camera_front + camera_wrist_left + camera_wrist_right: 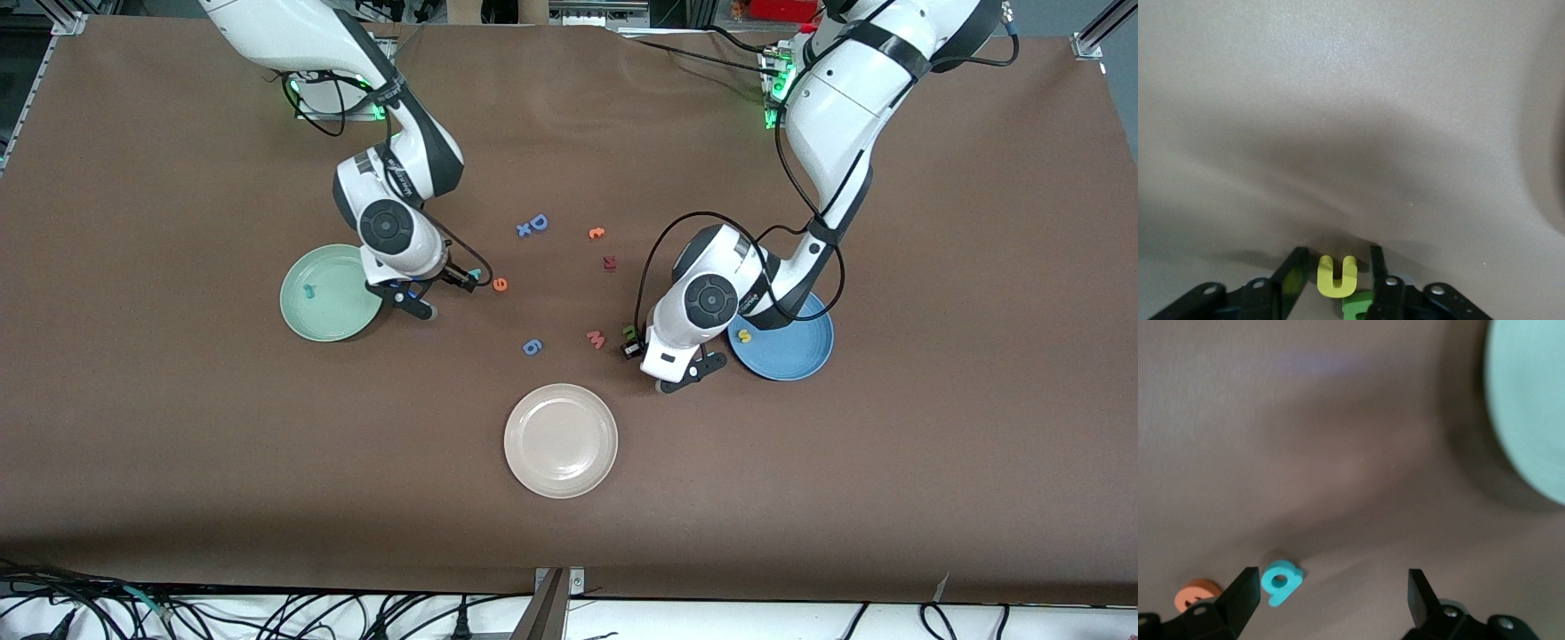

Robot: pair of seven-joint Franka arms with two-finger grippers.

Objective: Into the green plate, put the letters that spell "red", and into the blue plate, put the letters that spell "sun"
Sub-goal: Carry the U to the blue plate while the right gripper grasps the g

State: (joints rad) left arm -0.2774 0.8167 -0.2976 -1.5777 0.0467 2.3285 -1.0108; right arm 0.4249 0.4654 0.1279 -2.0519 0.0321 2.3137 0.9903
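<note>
The green plate (331, 311) holds a thin teal "r" (309, 290). My right gripper (464, 277) (1333, 573) hangs low beside that plate (1531, 407), open wide. The teal "d" (476, 274) (1281, 581) lies just inside one of its fingers, and the orange "e" (500, 284) (1198, 595) lies outside it. The blue plate (791, 360) holds a yellow "s" (745, 336). My left gripper (631, 345) (1336, 253) is down on the table beside that plate, open, its jaws narrowly either side of a yellow arch (1337, 275) without touching it. A green arch (629, 332) (1361, 305) lies against the yellow one by one finger.
A cream plate (560, 440) sits nearest the front camera. A pink "w" (596, 339) and a blue "6" (532, 347) lie between the grippers. Farther back are a blue "D" (538, 222), a blue "x" (524, 230), an orange letter (597, 233) and a dark red one (609, 262).
</note>
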